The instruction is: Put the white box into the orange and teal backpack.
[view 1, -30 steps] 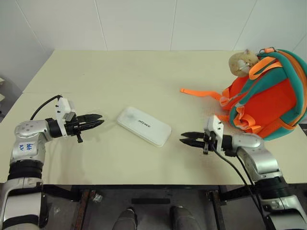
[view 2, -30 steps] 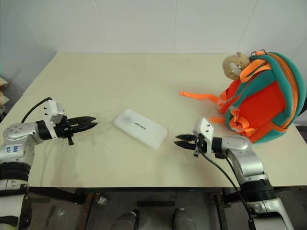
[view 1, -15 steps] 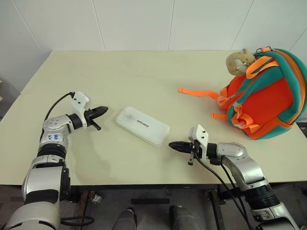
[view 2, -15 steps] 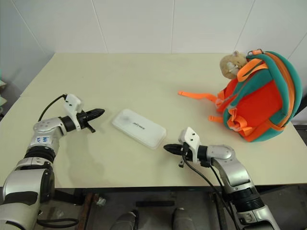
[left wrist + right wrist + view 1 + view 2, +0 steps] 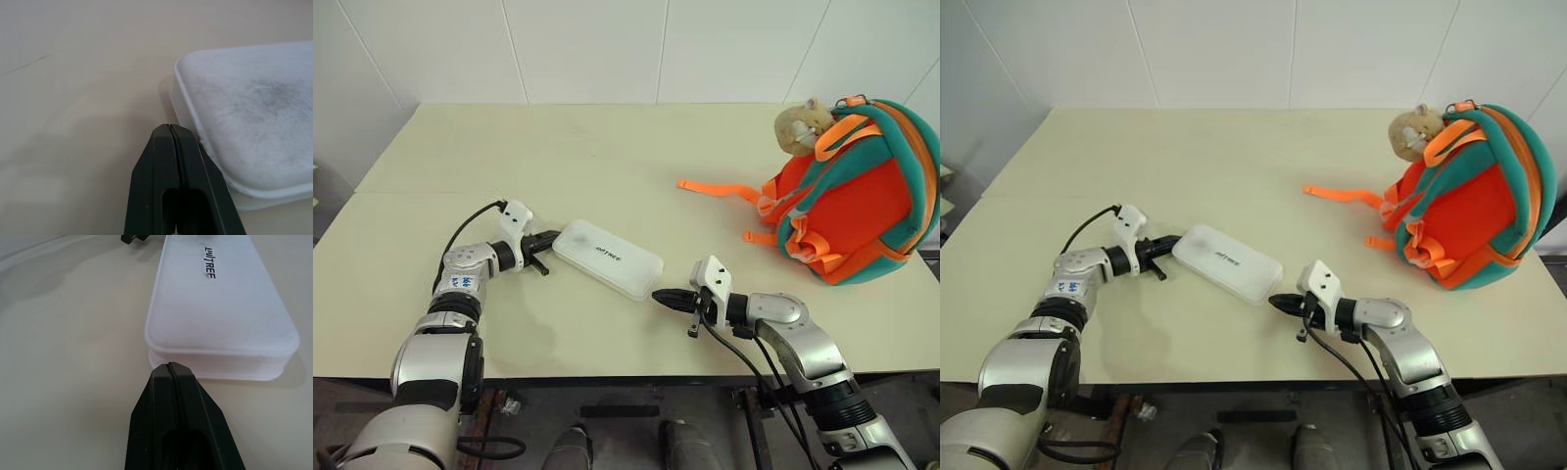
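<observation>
So far nothing is packed: the white box (image 5: pixel 608 258) lies between clenched grippers (both empty) (image 5: pixel 548 242) (image 5: pixel 664 296), backpack (image 5: pixel 857 201) unreached.

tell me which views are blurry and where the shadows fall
Left wrist view: white box soft and smeared, its top hazy. Right wrist view: lettering on the box readable, the right claw close and dark. Left eye view: even light, soft shadows on the table under the left claw and backpack.
</observation>
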Controlling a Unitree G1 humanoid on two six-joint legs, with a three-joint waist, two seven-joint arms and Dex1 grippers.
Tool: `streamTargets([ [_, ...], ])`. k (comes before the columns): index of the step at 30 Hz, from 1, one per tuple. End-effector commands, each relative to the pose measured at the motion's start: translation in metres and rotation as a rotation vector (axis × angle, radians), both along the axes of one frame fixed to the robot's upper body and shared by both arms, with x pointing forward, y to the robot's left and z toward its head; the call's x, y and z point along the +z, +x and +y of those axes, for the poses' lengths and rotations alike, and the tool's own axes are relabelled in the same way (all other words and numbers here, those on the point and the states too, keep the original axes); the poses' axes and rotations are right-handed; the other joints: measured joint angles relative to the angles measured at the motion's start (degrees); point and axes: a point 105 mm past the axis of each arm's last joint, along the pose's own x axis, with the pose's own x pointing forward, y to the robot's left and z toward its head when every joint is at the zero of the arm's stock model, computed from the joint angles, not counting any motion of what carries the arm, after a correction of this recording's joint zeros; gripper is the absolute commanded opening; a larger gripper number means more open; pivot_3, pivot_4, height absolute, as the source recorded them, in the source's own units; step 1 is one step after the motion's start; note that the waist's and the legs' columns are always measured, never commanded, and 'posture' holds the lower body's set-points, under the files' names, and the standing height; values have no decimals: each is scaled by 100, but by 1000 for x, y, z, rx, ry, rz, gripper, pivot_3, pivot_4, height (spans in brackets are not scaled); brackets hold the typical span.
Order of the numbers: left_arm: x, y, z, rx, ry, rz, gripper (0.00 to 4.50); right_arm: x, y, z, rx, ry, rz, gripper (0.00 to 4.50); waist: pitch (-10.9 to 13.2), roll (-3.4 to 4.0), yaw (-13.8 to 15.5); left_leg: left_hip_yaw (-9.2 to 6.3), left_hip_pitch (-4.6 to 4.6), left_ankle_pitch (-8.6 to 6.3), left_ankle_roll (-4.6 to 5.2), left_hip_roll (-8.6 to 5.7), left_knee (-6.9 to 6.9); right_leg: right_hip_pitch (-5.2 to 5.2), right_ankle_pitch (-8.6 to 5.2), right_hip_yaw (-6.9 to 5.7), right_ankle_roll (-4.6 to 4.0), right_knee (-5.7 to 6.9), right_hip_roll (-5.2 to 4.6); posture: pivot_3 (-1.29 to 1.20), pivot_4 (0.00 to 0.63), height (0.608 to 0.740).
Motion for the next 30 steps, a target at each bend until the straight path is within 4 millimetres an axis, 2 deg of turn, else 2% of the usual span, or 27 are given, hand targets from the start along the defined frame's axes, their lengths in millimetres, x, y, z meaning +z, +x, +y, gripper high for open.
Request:
streamTargets([
  [1,6,-3,0,-41,7,-27,25,11,3,-1,-1,8,-43,19,0,0,0,0,0,0,0,0,1,0,0,0,0,0,0,0,150,740],
  [8,-1,-17,0,-132,-11,-4,25,15,12,-10,-19,-5,-58,19,0,0,-3,-1,0,0,0,0,0,-1,0,0,0,1,0,0,150,740],
  [16,-8,-43,-18,-271,-72,13,25,20,21,-17,-23,-24,-79,19,0,0,-4,-2,2,0,0,2,0,0,0,1,0,3,0,0,150,740],
  [30,-15,-74,-36,-328,-117,63,25,18,26,-37,-38,-59,-75,19,0,1,-1,-4,4,1,-1,2,2,4,0,1,-2,4,-1,0,150,740],
])
